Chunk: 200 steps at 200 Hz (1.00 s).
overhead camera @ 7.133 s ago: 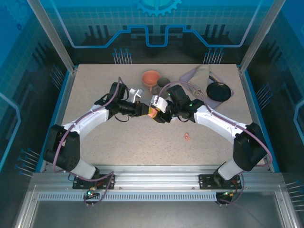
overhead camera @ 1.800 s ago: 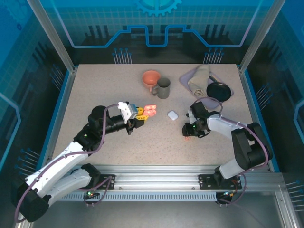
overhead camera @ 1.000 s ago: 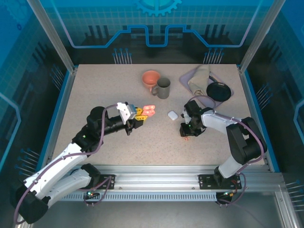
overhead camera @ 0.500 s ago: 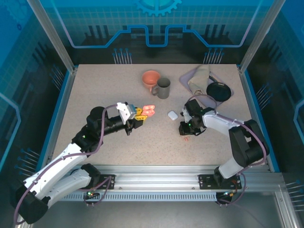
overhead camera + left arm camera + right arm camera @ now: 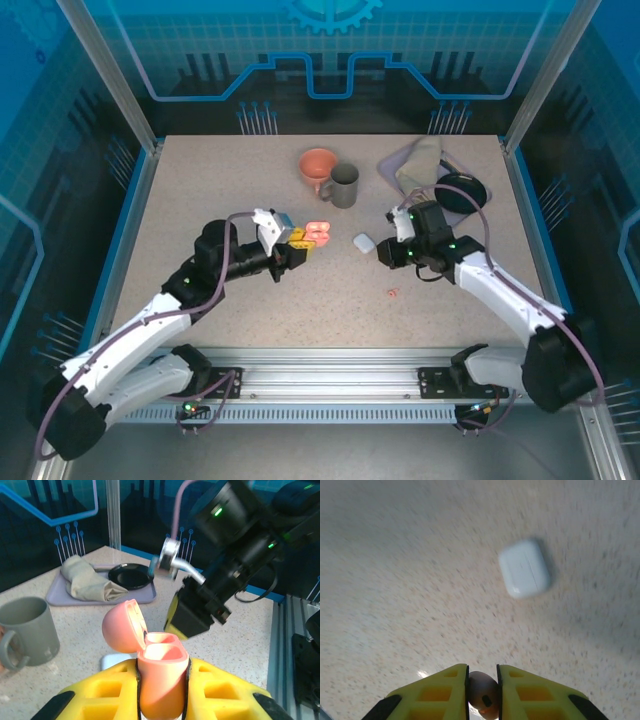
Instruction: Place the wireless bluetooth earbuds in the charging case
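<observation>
From above, the left gripper (image 5: 299, 243) pinches a glossy salmon-pink clamshell case (image 5: 318, 233) left of the smooth white pebble-shaped case (image 5: 364, 241). The right gripper (image 5: 384, 256), just right of it, has lifted off the speckled table (image 5: 200, 190), where a tiny pink earbud (image 5: 392, 293) lies nearer the arms. Left wrist: the clamshell's lid stands open. Right wrist: the ribbed yellow fingers (image 5: 530, 692) clamp a rounded pink bud (image 5: 482, 696).

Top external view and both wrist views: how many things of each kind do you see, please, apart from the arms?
Charging cases: 2, pink case, white case
Earbuds: 2, held earbud, loose earbud
Cups: 2, salmon cup, grey mug
Tray: 1
Cloth: 1
Black dish: 1
Total: 9
</observation>
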Each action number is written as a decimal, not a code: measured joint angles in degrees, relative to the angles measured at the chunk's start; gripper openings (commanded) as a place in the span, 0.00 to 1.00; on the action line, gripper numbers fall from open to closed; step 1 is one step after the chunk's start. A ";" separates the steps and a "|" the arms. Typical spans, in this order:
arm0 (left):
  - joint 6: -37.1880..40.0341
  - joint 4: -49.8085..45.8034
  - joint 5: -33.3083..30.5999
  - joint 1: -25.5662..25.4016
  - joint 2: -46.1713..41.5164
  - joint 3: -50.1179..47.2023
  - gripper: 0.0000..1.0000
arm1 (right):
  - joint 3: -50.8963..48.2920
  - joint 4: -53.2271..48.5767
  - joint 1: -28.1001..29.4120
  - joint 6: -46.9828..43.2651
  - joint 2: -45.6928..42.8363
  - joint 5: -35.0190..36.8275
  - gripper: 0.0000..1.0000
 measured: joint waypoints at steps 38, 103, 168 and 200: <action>-3.28 0.96 0.07 0.00 2.99 0.02 0.00 | 0.39 4.81 1.55 -3.08 -9.88 -0.87 0.21; -6.54 3.65 0.57 -0.28 5.95 1.36 0.00 | 6.21 12.44 10.80 -8.24 -14.36 -1.60 0.21; -9.88 7.89 2.01 -1.36 7.19 1.99 0.00 | 8.04 19.39 19.47 -9.60 -9.88 0.11 0.20; -10.29 8.81 2.43 -1.62 7.26 2.08 0.00 | 8.04 21.27 21.03 -10.14 -7.58 2.19 0.20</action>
